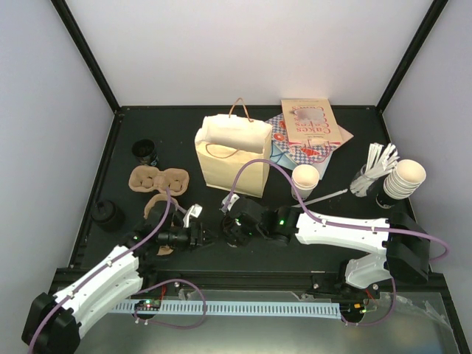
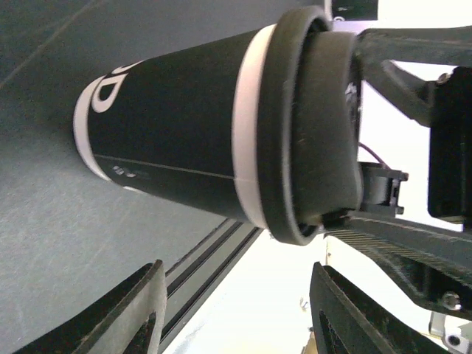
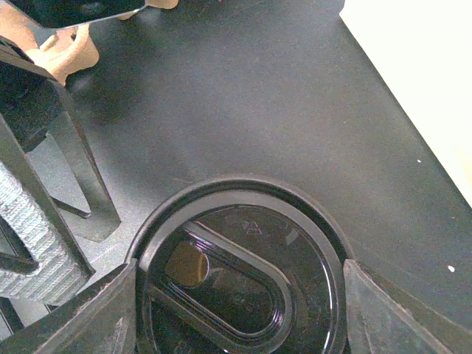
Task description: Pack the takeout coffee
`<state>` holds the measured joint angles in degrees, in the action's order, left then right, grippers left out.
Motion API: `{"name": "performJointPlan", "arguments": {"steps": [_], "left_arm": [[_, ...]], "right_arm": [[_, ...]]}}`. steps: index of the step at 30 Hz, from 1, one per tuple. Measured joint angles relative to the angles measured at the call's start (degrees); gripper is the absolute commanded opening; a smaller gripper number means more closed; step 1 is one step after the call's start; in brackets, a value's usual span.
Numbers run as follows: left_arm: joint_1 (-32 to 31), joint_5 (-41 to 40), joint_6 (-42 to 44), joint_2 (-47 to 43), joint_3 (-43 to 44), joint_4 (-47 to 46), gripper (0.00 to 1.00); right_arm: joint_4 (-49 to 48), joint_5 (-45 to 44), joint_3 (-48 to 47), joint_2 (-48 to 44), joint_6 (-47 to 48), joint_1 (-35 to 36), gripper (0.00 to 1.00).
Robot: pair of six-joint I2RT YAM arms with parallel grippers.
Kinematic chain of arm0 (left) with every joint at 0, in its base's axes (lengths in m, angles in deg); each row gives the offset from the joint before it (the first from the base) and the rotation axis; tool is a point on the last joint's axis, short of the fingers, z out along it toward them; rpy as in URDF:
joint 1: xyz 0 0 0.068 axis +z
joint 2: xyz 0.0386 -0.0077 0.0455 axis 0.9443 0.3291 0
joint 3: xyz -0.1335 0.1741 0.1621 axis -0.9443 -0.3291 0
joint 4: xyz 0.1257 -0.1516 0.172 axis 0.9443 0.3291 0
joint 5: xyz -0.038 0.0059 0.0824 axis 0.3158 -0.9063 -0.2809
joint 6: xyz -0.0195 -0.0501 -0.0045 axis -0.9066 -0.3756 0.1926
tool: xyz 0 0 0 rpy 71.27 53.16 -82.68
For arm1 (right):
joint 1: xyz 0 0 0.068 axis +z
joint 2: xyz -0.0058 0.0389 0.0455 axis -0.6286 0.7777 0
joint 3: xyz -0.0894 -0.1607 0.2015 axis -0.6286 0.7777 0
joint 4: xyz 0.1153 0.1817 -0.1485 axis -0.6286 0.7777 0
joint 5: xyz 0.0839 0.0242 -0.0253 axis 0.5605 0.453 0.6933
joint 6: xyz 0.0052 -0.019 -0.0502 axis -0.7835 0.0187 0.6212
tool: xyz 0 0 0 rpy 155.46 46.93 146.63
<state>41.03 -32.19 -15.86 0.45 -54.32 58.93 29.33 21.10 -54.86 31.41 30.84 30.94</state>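
One takeout coffee (image 2: 184,140) pinched in the right tool (image 3: 240,310); the left tool (image 2: 236,313) spread nearby.

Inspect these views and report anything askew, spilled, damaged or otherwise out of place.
No spill or damage shows. One white stick lies loose on the table between the lidless cup and the holder, apart from the upright bundle. The lidded cup looks intact, lid seated.

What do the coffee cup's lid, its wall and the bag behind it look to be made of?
The lid looks like black plastic, glossy, judging by its sharp reflections and moulded oval recess. The cup wall is probably coated paper: dark, matt, white print, with a thin straight line like a seam. The bag looks like tan paper, matt, with folded edges and thin cord handles.
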Motion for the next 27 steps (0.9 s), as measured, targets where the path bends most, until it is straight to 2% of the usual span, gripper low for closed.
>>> {"name": "performJointPlan", "arguments": {"steps": [12, 27], "left_arm": [[-0.2, 0.5, -4.1, 2.9, -0.7, -9.0, 0.52], [-0.3, -1.0, -2.7, 7.8, 0.3, -8.9, 0.43]], "right_arm": [[0.0, 0.0, 0.0, 0.0, -0.2, 0.0, 0.63], [0.1, -0.2, 0.1, 0.0, -0.2, 0.1, 0.63]]}}
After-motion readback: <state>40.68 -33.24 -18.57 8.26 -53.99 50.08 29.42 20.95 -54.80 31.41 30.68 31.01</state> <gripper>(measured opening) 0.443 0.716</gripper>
